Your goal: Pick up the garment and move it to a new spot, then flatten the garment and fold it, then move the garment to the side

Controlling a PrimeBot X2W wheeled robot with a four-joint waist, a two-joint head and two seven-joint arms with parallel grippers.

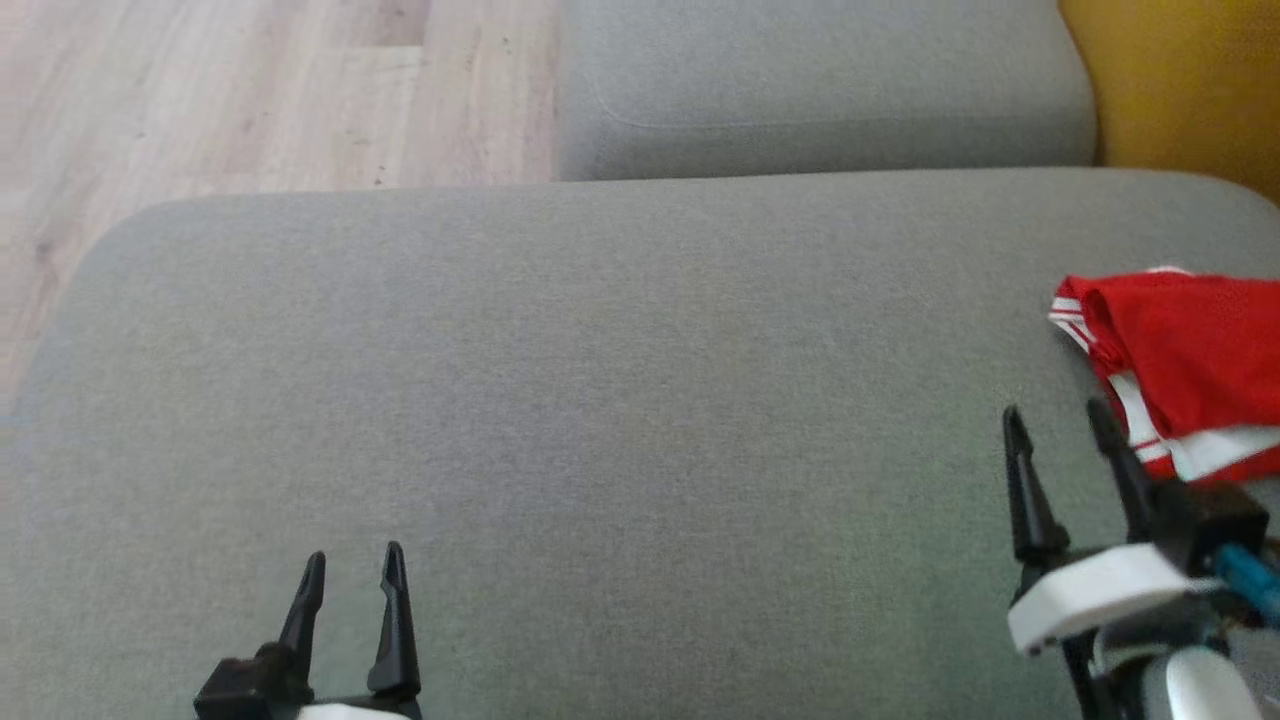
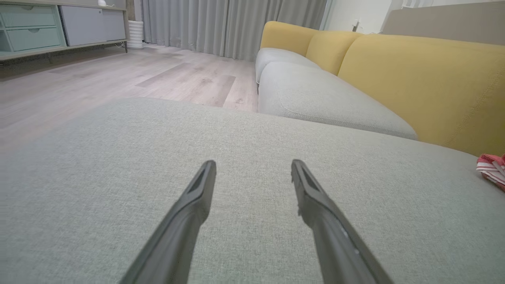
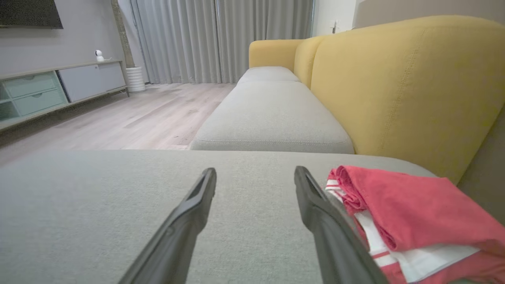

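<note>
Garment (image 1: 1190, 340) on grey cushion (image 1: 600, 400), just beside empty, spread right tool (image 1: 1055, 408)

Holds a red-and-white garment (image 1: 1190, 340) at the right edge of the wide grey cushion (image 1: 600, 400), near the yellow backrest (image 1: 1180, 80); stands on pale wood floor (image 1: 200, 90).

A living room in a home is shown here: a sofa (image 3: 398, 86) with a yellow back and grey seats is seen, long grey curtains (image 3: 221, 39) are drawn, wood flooring (image 2: 118, 79) is laid throughout, and a low sideboard (image 3: 59, 88) with drawers is set opposite.
</note>
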